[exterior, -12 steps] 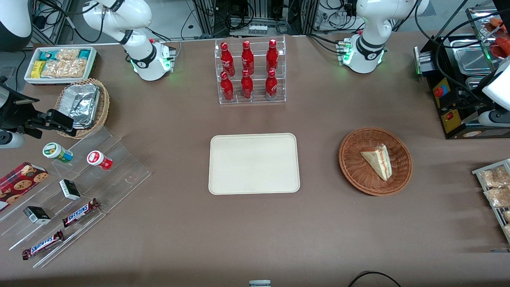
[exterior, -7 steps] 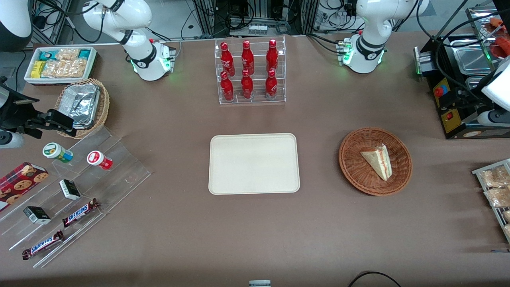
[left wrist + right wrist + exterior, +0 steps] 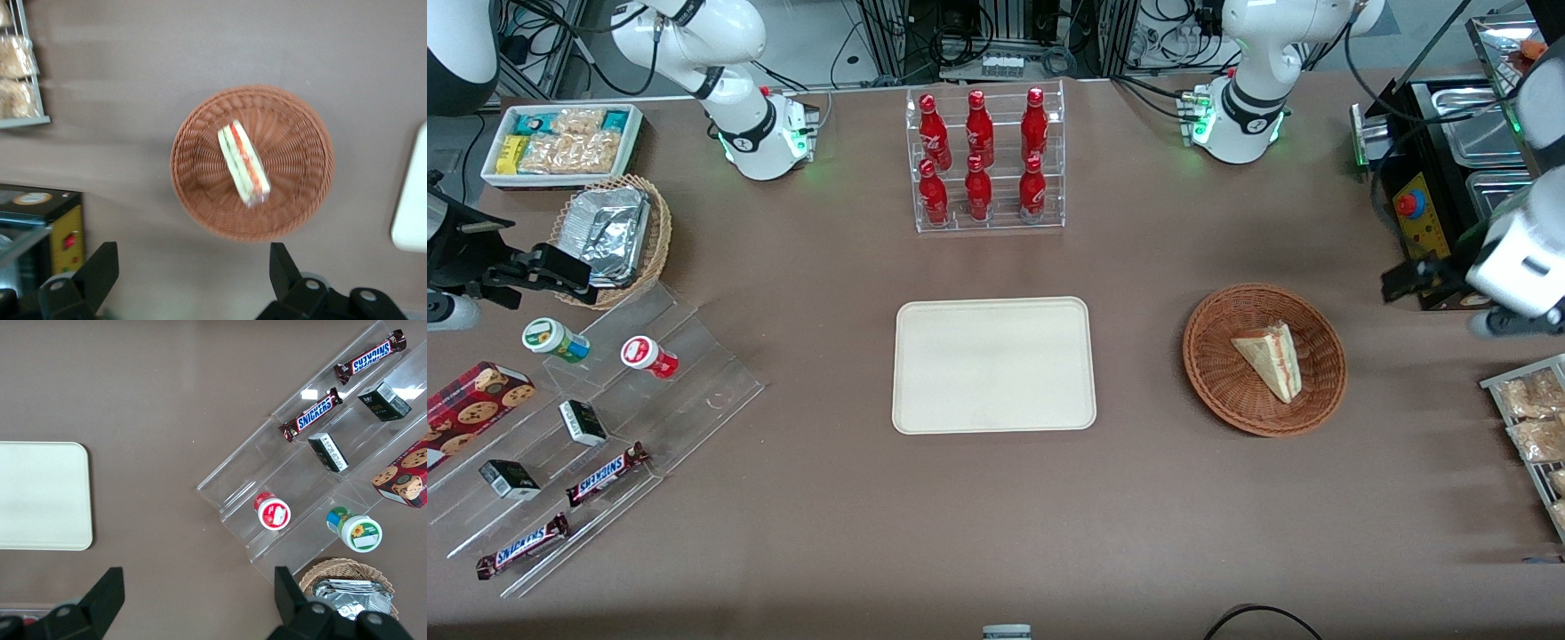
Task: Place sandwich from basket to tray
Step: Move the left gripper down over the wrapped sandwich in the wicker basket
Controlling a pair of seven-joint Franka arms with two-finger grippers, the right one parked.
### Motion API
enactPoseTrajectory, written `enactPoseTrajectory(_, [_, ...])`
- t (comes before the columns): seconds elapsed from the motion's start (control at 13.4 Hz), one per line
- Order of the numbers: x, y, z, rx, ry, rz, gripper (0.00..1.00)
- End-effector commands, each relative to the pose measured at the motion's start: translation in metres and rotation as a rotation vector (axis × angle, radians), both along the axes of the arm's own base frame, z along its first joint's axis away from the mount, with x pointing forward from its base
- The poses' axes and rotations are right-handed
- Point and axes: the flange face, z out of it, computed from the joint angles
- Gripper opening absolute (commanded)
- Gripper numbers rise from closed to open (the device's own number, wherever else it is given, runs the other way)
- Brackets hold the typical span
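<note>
Brown table (image 3: 996, 516): one sandwich (image 3: 1270, 358), one basket (image 3: 1218, 378), one tray (image 3: 994, 364), open hand (image 3: 193, 277) above.

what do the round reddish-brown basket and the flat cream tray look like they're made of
Round reddish-brown basket: woven wicker, judging by its ribbed weave. Flat cream tray: smooth and matte, probably plastic or moulded fibre. The open gripper hovers above the table, off the basket's rim.

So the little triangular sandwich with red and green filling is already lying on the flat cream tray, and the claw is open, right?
Not quite. The triangular sandwich lies in the round reddish-brown wicker basket, as the front view shows; the flat cream tray holds nothing. The gripper is open, above the table beside the basket.
</note>
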Motion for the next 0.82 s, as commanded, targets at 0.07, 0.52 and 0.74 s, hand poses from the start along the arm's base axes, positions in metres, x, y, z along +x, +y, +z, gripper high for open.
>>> enactPoseTrajectory(0.07, [0.001,-0.002,-0.083,0.026,-0.038,0.277,1.0])
enactPoseTrajectory(0.52, [-0.032,-0.022,-0.183,0.012,-0.105,0.417,1.0])
enactPoseTrajectory(0.74, [-0.044,-0.043,-0.203,0.01,-0.103,0.404,1.0])
